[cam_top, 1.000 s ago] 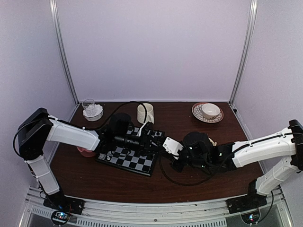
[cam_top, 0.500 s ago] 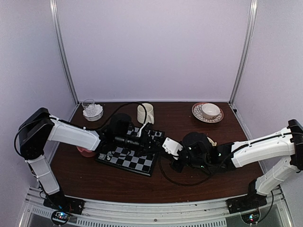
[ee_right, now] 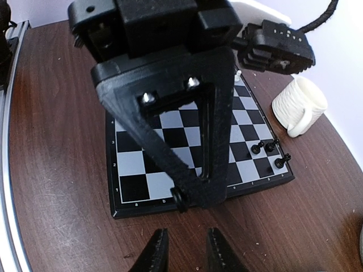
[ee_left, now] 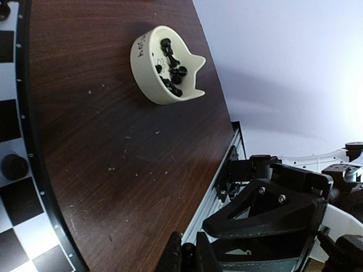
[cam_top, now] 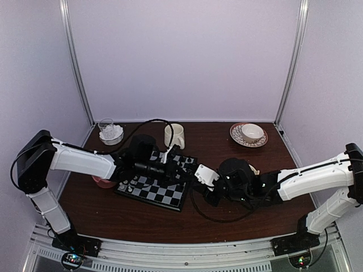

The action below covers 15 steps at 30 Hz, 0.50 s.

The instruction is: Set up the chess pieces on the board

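Observation:
The board (ee_right: 170, 148) lies on the brown table, with three black chess pieces (ee_right: 271, 146) standing near its right corner. My left gripper (ee_left: 190, 258) hangs over the table just off the board's right edge. It is shut on a small black chess piece (ee_right: 180, 198) at its fingertips. My right gripper (ee_right: 186, 252) faces it from close by, open, with nothing between its fingers. More black chess pieces (ee_left: 170, 68) lie in a cream bowl (ee_left: 148, 79) on the table. In the top view both grippers meet beside the board (cam_top: 148, 190).
A cream ribbed mug (cam_top: 174, 136) stands behind the board, and a clear glass dish (cam_top: 110, 134) at the back left. A cup on a saucer (cam_top: 248, 135) sits at the back right. A pink bowl (cam_top: 101, 182) lies left of the board, under my left arm.
My left gripper has closed on the black piece, and my right gripper's jaws have parted and let go of it. Both arms have barely shifted.

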Motion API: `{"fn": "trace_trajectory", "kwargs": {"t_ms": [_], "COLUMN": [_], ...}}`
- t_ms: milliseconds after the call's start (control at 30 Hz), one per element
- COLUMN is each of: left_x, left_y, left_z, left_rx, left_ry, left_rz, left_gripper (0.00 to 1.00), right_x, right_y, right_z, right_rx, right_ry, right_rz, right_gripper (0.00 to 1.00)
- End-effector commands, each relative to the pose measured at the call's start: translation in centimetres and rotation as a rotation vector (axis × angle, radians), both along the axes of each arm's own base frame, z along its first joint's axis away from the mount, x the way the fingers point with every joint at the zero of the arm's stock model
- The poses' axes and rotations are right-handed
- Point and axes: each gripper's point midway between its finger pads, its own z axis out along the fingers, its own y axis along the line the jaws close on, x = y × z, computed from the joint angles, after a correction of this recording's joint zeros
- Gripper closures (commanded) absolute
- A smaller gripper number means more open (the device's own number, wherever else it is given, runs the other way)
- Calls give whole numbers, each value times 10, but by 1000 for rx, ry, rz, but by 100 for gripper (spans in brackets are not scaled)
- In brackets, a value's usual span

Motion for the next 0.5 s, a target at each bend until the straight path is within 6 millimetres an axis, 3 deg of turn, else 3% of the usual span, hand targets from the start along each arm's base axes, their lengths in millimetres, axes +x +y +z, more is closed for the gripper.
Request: {"fn": "trace_trajectory", "kwargs": {"t_ms": [0, 133, 300, 467], "left_x": [14, 24, 39, 50], "left_y": [24, 56, 111, 157], "left_z": [21, 32, 45, 61], "left_rx": [76, 156, 301, 426], "left_ry": [-210, -324, -519, -705], "left_rz": [56, 119, 258, 392], "left_gripper": [100, 100, 100, 100], "right_x": [-5, -9, -9, -1], "right_y": [1, 1, 3, 2], "right_z": [23, 31, 39, 51], "right_rx": [77, 123, 181, 255], "right_ry": [-16, -4, 11, 4], "right_rz": [9, 24, 8, -49], "right_gripper": [70, 58, 44, 43]}}
